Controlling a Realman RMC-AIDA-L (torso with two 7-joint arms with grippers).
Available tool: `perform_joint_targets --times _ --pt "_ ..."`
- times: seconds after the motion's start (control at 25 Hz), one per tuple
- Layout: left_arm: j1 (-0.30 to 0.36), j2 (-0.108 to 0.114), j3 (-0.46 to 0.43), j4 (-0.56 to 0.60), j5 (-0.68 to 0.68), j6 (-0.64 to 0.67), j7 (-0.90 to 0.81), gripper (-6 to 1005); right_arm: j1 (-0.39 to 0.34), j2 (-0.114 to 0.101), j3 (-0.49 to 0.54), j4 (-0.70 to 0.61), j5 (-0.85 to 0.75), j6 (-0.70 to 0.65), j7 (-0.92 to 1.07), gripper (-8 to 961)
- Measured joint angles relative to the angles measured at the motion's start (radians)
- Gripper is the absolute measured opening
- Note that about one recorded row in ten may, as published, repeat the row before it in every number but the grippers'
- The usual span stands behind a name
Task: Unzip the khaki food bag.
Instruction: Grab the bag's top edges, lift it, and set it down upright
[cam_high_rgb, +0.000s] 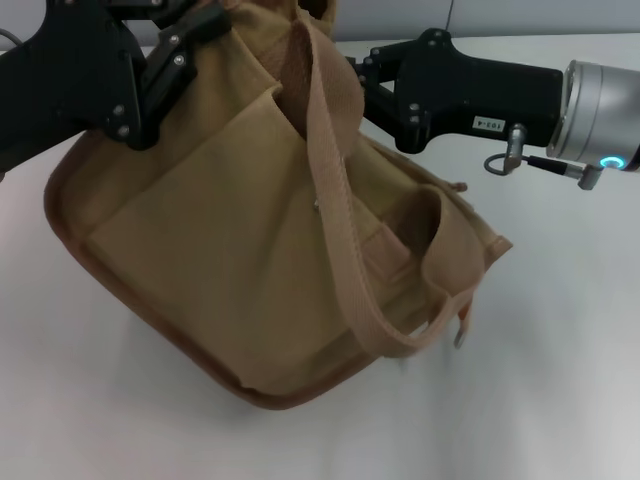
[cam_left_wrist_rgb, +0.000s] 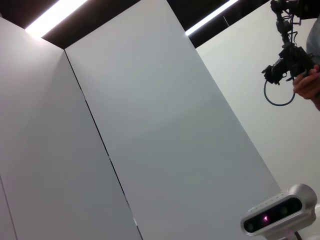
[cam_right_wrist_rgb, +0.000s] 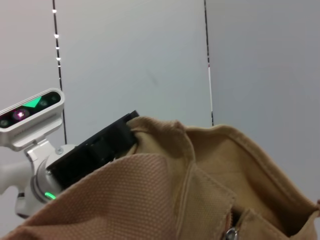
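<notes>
**Khaki bag held between two hands**

The khaki food bag (cam_high_rgb: 250, 240) fills the frame's centre, held tilted above the white bench (cam_high_rgb: 560, 380); the left hand (cam_high_rgb: 175, 55), upper left, clamps its top edge; the right hand (cam_high_rgb: 365, 85), upper right, meets the bag's rim, grip undeterminable.

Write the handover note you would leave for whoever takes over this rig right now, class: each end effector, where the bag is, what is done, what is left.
Left end effector: at the khaki food bag's upper left corner, apparently gripping it.
Right end effector: against the bag's top right edge; grip hidden.
Bag: held tilted above the white table, front pocket facing the head camera, webbing handle draped across it.
Done: bag braced from both sides.
Left: whether the zipper is open cannot be seen; check the zipper pull, then unzip.
</notes>
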Motion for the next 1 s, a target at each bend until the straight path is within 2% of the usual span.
perform_joint_targets --times 0.6,0.72,1.0 --pt "-0.011 -0.007 -0.003 0.0 0.0 -0.005 0.003 89 -0.001 -0.013 0.034 -0.032 -0.135 -0.123 0.01 3" --pt "-0.011 -0.008 -0.008 0.0 0.0 -0.008 0.005 90 -0.009 -0.013 0.068 -0.089 -0.22 -0.153 0.041 4" --pt "-0.015 -0.009 -0.011 -0.009 -0.001 -0.012 0.008 91 -0.017 -0.012 0.102 -0.147 -0.297 -0.211 0.064 5"
